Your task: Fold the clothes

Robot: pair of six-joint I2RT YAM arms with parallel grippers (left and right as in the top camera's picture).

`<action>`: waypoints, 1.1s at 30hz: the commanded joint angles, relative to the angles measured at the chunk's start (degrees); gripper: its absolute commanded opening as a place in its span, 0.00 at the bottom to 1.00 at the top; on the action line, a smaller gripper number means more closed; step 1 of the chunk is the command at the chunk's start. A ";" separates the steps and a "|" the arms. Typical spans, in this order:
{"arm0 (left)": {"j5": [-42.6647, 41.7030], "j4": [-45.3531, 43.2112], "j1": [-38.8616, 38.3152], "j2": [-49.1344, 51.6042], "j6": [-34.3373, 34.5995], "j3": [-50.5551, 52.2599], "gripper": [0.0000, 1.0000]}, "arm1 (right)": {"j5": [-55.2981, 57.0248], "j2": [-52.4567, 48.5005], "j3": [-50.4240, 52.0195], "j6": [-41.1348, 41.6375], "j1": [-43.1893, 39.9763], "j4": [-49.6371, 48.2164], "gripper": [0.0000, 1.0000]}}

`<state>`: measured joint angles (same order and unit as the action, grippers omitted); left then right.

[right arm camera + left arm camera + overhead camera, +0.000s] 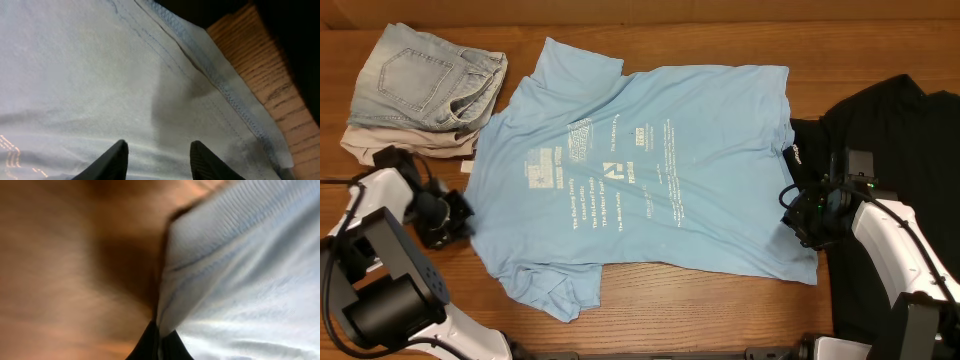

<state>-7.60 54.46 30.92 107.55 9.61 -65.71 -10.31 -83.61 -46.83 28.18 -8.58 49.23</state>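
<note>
The sky-blue T-shirt [650,170] lies spread flat mid-table, white lettering up. My left gripper [460,215] is at its left edge, by the shoulder and sleeve. In the left wrist view that gripper [159,347] is shut on a raised fold of the blue fabric [250,280]. My right gripper [798,215] is at the shirt's right hem. In the right wrist view it [159,150] stands open just above the blue cloth [75,75], nothing between its fingers. The black T-shirt [890,130] lies at the right, under my right arm.
Folded denim shorts [425,75] rest on a beige garment [380,145] at the back left, close to the blue shirt's sleeve. Bare wooden table [720,310] shows along the front edge, and in a strip [255,55] between the blue hem and the black shirt.
</note>
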 commanded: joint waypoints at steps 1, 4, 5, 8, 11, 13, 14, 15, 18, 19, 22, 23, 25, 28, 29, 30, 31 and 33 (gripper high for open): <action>4.63 2.69 3.52 0.55 3.61 -6.45 0.04 | 0.66 0.98 -1.57 -1.70 0.17 -0.96 0.50; 4.70 4.02 5.27 0.55 3.74 -8.87 0.04 | 0.61 0.55 -1.51 -3.32 0.28 -2.34 0.50; 5.07 4.02 5.68 0.55 4.11 -9.27 0.04 | 0.57 0.20 -1.51 -3.65 0.35 -2.75 0.51; 5.29 3.93 6.36 0.55 4.79 -9.57 0.04 | -2.95 -1.40 -1.42 -6.47 0.33 -5.09 0.55; 4.96 3.58 6.43 0.55 4.81 -9.57 0.04 | -6.58 -3.17 -1.07 -9.90 0.33 -7.87 0.61; 4.96 3.56 6.40 0.55 4.79 -9.57 0.04 | -5.99 -4.39 -1.07 -10.05 0.57 -8.37 0.61; 4.92 3.56 6.40 0.55 4.79 -9.57 0.04 | -5.62 -5.29 -1.07 -10.05 0.66 -8.66 0.61; 4.92 3.58 6.40 0.55 4.79 -9.57 0.04 | -5.20 -6.14 -1.05 -10.03 0.70 -8.94 0.61; 4.59 3.58 6.40 0.55 4.76 -9.57 0.04 | -4.59 -8.85 -0.61 -10.05 0.70 -10.64 0.61; 4.57 3.56 6.40 0.55 4.79 -9.57 0.04 | -4.74 -9.79 -0.52 -10.05 0.72 -11.13 0.61; 4.37 3.56 6.40 0.55 4.76 -9.57 0.04 | -4.81 -12.39 -0.46 -10.73 0.72 -11.61 0.60; 4.15 3.56 6.40 0.55 4.76 -9.57 0.04 | -4.81 -13.05 -0.46 -11.04 0.72 -11.80 0.60; 3.48 3.54 6.40 0.55 4.76 -9.57 0.04 | -4.83 -14.43 -0.46 -12.07 0.87 -12.57 0.58; 3.48 3.43 6.40 0.55 4.76 -9.57 0.04 | -7.30 -15.41 -0.46 -14.62 1.51 -13.44 0.49; 3.50 3.43 6.40 0.55 4.74 -9.57 0.04 | -8.85 -15.50 -0.46 -15.15 1.88 -13.42 0.43; 3.50 3.45 6.40 0.55 4.74 -9.57 0.04 | -10.08 -15.50 -0.48 -15.15 2.23 -13.09 0.39; 3.50 3.45 6.40 0.55 4.74 -9.57 0.04 | -10.84 -15.47 -0.48 -15.15 2.54 -12.52 0.38; 3.50 3.37 6.43 0.55 4.74 -9.57 0.04 | -10.23 -15.47 -0.48 -15.02 2.75 -11.08 0.33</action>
<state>-4.05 57.84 37.23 107.83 13.43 -74.41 -19.55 -96.55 -48.75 14.35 -6.94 36.71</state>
